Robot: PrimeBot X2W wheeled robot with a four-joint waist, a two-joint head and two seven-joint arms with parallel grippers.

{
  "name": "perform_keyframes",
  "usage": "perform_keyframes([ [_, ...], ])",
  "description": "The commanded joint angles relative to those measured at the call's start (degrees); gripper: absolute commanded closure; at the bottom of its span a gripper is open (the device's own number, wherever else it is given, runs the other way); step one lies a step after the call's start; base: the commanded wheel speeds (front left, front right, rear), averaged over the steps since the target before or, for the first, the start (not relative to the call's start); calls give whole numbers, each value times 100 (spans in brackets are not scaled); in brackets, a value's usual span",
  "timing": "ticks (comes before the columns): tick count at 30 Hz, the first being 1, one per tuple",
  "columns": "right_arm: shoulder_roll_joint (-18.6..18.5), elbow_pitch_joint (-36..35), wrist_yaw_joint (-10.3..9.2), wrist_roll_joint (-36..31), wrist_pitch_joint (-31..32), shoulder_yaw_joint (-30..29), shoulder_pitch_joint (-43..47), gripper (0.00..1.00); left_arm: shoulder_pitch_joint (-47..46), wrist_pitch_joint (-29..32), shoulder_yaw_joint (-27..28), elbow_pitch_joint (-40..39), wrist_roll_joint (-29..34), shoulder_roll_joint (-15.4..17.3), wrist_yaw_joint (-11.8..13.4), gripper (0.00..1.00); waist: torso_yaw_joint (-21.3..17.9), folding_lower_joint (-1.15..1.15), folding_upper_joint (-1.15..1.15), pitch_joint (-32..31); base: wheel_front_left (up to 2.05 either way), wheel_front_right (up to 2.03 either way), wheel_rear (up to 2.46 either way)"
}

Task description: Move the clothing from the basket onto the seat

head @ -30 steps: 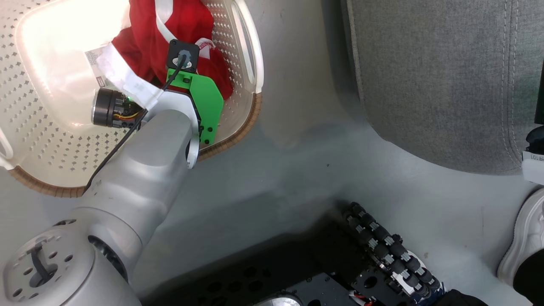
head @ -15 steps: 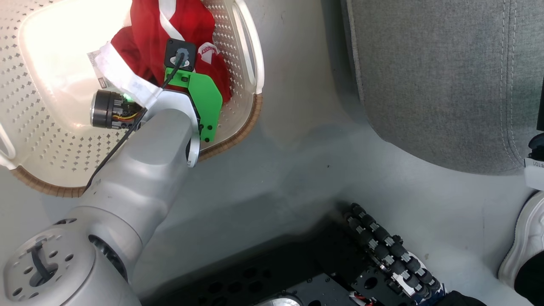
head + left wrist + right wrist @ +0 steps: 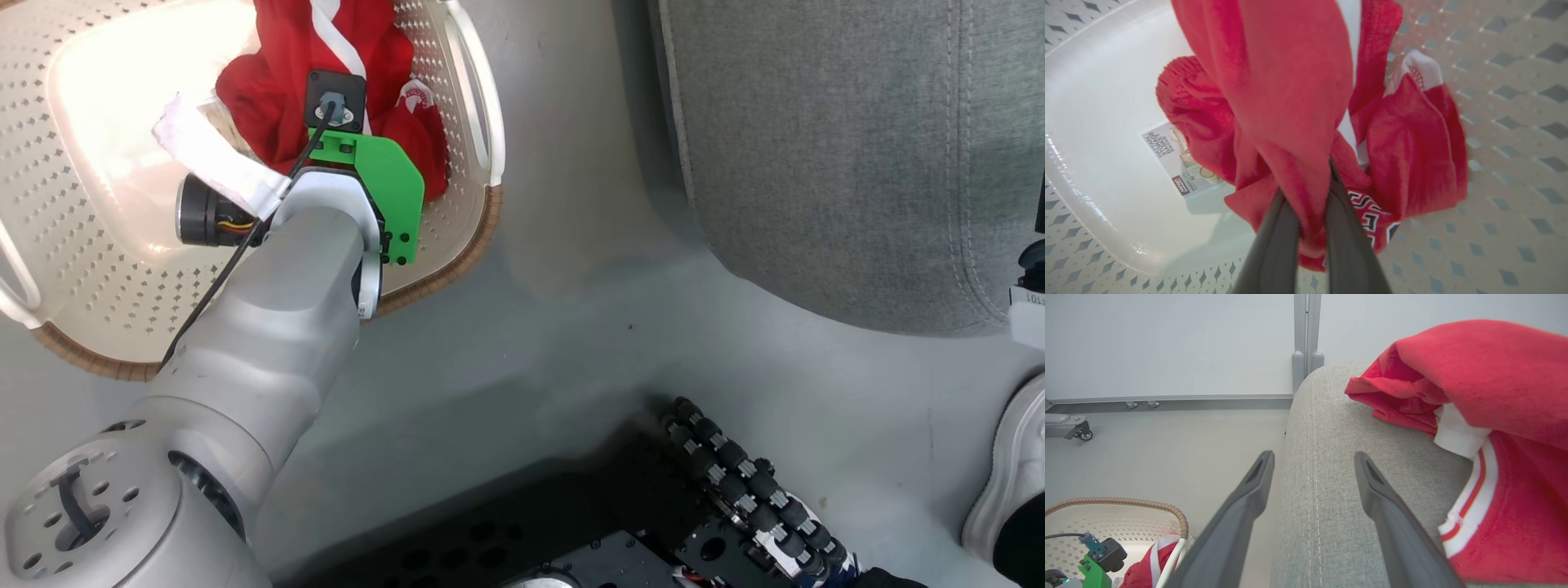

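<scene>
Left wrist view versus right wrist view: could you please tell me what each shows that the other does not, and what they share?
Left wrist view: the left gripper, jaws shut on a fold of the red garment, and a label sticker on the basket floor. Right wrist view: the right gripper, jaws open, facing the seat edge, and a second red garment lying on that seat. Both: the basket with the red garment in it.
</scene>
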Motion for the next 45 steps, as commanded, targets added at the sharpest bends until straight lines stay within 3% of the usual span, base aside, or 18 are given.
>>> perform_keyframes([
  [1, 38, 12, -2, -21, 0, 4, -106, 0, -8, -74, 0, 35, -49, 38, -39, 100, -5, 0, 0, -79, 0, 0, 0],
  [10, 85, 157, -2, -97, 0, 164, -438, 0, 276, -610, 139, 132, -361, 38, -197, 100, 23, 0, 0, -636, 0, 0, 0],
  [30, 167, 987, -2, -464, 0, 708, 356, 0, 1838, -1968, 581, 56, -946, 31, -1040, 100, 619, 0, 0, -3482, 0, 0, 0],
  [36, 260, 1191, -2, -606, 0, 840, 636, 0, 2148, -1967, 1512, -653, -77, 247, -1030, 100, 878, 0, 0, -4158, 0, 0, 0],
  [45, 506, 1535, -2, -829, 1, 1025, 1093, 0, 3615, -1966, 3691, -2704, 1948, 542, -1070, 100, 1142, 0, 0, -5166, 0, 0, 0],
])
